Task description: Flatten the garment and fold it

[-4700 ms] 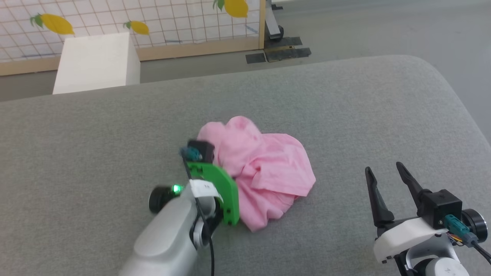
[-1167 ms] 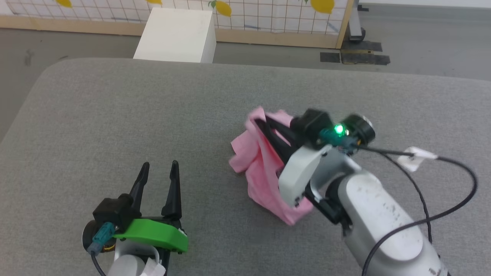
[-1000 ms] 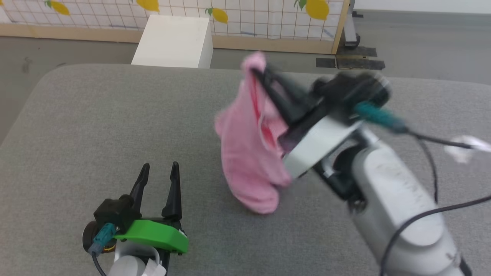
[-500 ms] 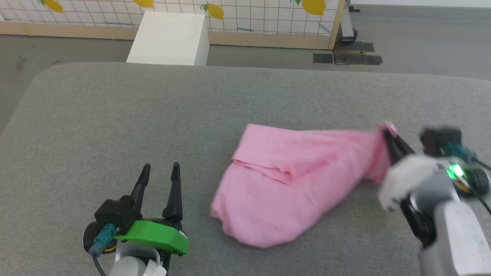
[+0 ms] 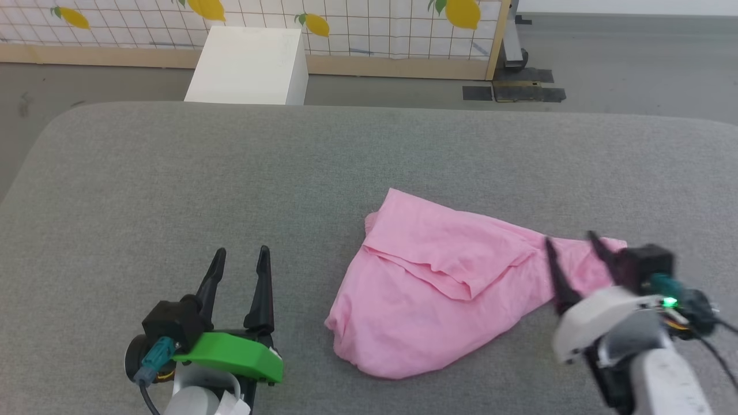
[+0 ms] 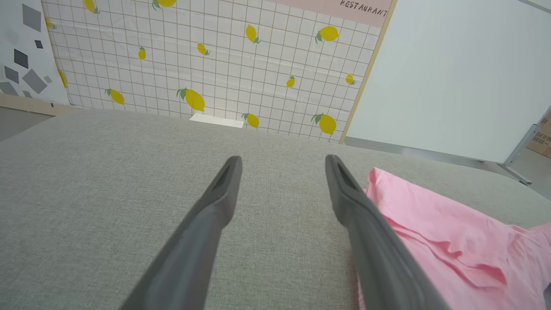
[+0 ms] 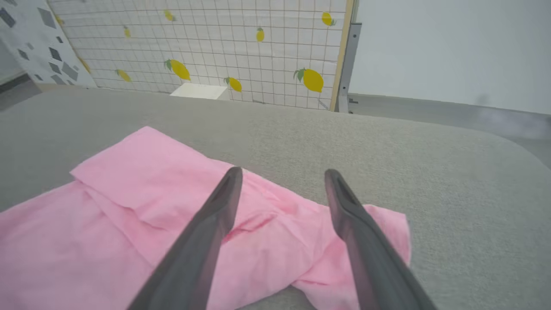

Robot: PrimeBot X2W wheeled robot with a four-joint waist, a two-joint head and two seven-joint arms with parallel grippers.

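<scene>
The right hand (image 5: 569,239) is spread and holds nothing, its two dark fingers over the narrow right end of the pink shorts (image 5: 438,288); whether they touch the cloth I cannot tell. The shorts lie right of centre on the grey padded surface (image 5: 173,184), partly flattened, with a fold crossing the middle. The left hand (image 5: 242,251) is spread and empty, to their left and apart from them. Beyond the far edge stands a white box (image 5: 245,63)

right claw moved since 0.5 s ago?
Yes. The right claw has drawn back toward the robot, farther from the white box, and opened, leaving the garment on the cushion.
</scene>
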